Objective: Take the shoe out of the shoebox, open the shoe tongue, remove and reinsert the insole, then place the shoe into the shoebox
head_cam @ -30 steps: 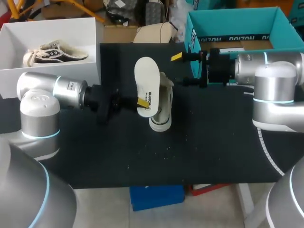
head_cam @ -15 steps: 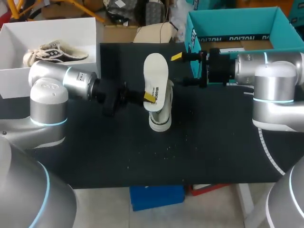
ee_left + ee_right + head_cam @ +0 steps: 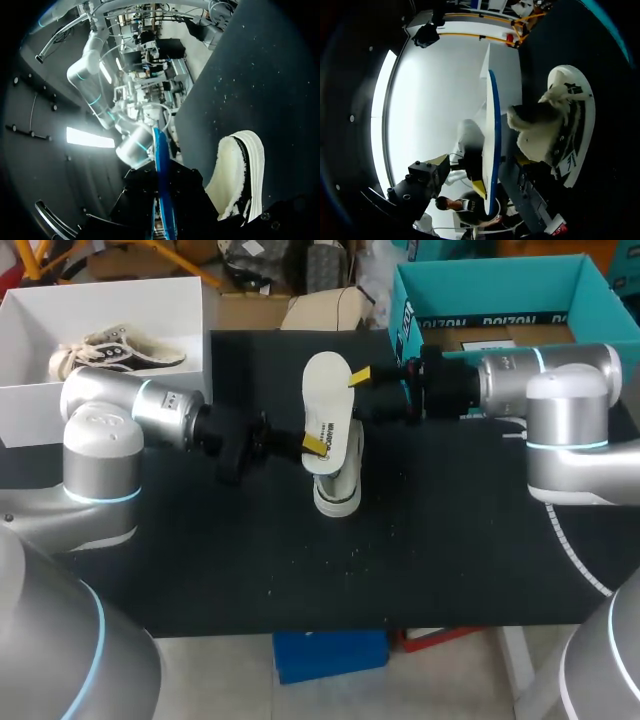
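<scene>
Right arm (image 3: 560, 390) swings in from the desk's right side and now has its end effector close up by the insole, while the left arm (image 3: 130, 420) holds just where it was half a second ago.

Black desk (image 3: 450, 560) carries it all. At its back left corner sits the white shoebox (image 3: 40, 310), with a second shoe (image 3: 115, 348) lying inside. At the back right corner stands a teal box (image 3: 470, 295).

Near the desk's middle, a little toward the back edge, the fleece-lined shoe (image 3: 338, 480) rests on the surface; the wrist views show its fluffy opening (image 3: 240, 180) (image 3: 555, 130). Just above it the pale insole (image 3: 328, 390) is held up flat, off the desk; whether it touches the shoe I cannot tell. It shows as a thin blue edge from both wrists (image 3: 162, 185) (image 3: 493, 130).

Left end effector (image 3: 310, 445) is clamped on the insole's lower half. Right end effector (image 3: 365, 395) comes level with the insole's upper half, fingers spread apart, one yellow fingertip (image 3: 479, 189) right beside the insole's edge and the other standing clear of it.
</scene>
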Robot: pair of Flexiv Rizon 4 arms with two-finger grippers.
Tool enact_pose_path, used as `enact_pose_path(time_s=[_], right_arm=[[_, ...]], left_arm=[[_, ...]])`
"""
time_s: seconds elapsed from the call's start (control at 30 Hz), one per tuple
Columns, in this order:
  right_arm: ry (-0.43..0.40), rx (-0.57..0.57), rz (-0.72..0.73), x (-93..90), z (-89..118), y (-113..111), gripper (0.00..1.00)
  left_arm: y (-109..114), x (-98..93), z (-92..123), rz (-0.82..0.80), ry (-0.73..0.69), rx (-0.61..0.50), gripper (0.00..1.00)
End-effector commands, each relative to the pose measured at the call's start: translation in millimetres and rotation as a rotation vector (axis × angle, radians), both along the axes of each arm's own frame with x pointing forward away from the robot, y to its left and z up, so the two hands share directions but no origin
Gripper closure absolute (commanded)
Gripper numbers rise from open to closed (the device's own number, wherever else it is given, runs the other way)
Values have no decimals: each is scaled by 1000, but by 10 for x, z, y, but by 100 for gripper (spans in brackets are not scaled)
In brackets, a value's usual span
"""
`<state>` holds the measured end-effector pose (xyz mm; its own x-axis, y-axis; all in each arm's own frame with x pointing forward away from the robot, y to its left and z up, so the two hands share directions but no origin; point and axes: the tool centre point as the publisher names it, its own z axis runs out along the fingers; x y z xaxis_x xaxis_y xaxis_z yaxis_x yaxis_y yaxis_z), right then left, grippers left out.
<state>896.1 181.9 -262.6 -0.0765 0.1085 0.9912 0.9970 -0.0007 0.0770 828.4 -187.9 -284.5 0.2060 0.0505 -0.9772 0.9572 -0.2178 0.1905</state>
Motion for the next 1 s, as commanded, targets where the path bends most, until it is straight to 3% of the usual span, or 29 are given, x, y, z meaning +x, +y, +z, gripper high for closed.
enact_pose_path(time_s=[0.03, 0.53, 0.63, 0.67, 0.7, 1.0], right_arm=[[1, 0, 30, 8, -56, 121, 53], [-1, -10, 50, -18, -122, 271, 61], [-3, -9, 49, 1, -128, 285, 70], [-4, -9, 49, 4, -129, 291, 78], [-1, -11, 52, 8, -136, 300, 100], [0, -30, 53, 8, -148, 310, 100]], left_arm=[[-4, -6, -5, 3, -4, 0, 100], [-4, -6, -5, 3, -4, 0, 100], [-4, -6, -5, 3, -4, 0, 100], [-4, -6, -5, 3, -4, 0, 100], [-4, -6, -5, 3, -4, 0, 100], [-4, -6, -5, 3, -4, 0, 100]])
